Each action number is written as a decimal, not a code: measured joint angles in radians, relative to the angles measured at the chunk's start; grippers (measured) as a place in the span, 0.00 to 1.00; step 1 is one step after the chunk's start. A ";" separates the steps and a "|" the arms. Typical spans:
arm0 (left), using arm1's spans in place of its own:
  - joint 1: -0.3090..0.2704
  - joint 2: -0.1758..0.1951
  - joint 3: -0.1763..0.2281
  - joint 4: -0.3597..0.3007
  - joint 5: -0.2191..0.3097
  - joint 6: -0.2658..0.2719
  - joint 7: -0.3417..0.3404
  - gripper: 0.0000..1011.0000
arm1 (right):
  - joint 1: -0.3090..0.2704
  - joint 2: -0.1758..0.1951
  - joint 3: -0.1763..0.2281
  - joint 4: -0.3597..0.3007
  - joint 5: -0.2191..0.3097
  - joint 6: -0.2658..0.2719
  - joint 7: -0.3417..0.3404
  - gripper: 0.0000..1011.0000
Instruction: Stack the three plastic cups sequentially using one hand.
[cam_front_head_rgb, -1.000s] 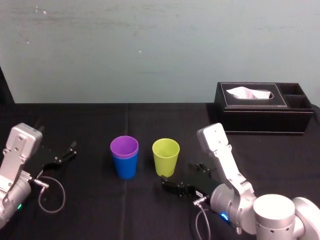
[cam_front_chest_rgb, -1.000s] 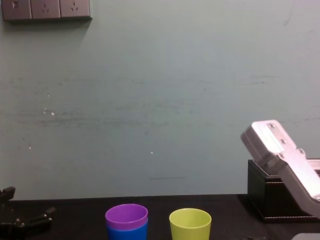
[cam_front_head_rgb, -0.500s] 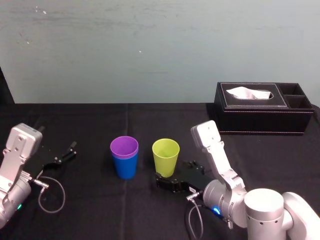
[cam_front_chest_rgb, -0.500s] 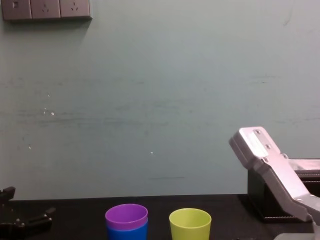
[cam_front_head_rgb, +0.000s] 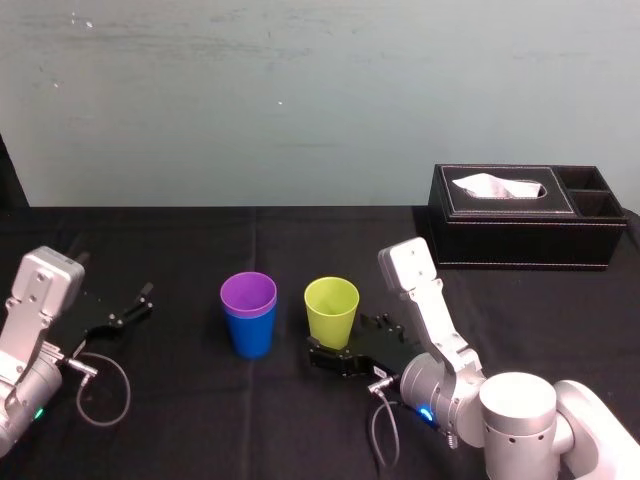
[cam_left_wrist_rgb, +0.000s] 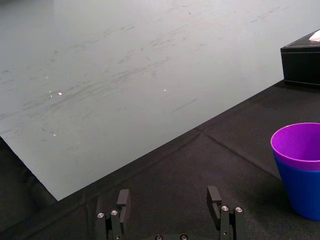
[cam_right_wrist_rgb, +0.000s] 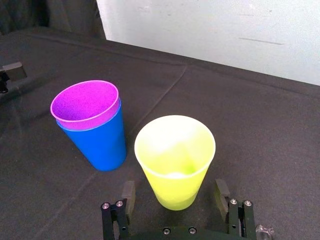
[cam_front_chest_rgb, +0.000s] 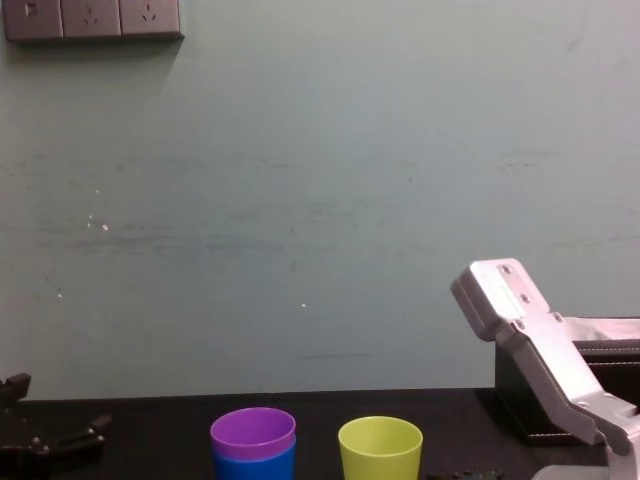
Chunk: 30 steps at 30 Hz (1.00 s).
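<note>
Right end effector (cam_right_wrist_rgb: 175, 194) spread wide around base of yellow-green cup (cam_front_head_rgb: 331, 313), purple cup (cam_front_head_rgb: 248, 294) nested in blue cup (cam_front_head_rgb: 250, 332) just beside, left end effector (cam_left_wrist_rgb: 170, 197) idle at left of table (cam_front_head_rgb: 180, 250), also wide.

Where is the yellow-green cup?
In the head view, the yellow-green cup stands centrally, right of the purple cup nested in the blue cup, between the fingers of the open right gripper; the left gripper rests far left.
</note>
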 joint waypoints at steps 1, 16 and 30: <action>0.000 0.000 0.000 0.000 0.000 0.000 0.000 0.99 | 0.003 -0.001 0.000 0.006 -0.001 -0.003 0.001 0.99; 0.000 0.000 0.000 0.000 0.000 0.000 0.000 0.99 | 0.027 -0.017 -0.006 0.039 -0.010 -0.015 0.001 0.99; 0.000 0.000 0.000 0.000 0.000 0.000 0.000 0.99 | 0.032 -0.028 -0.003 0.055 -0.029 -0.023 -0.019 0.99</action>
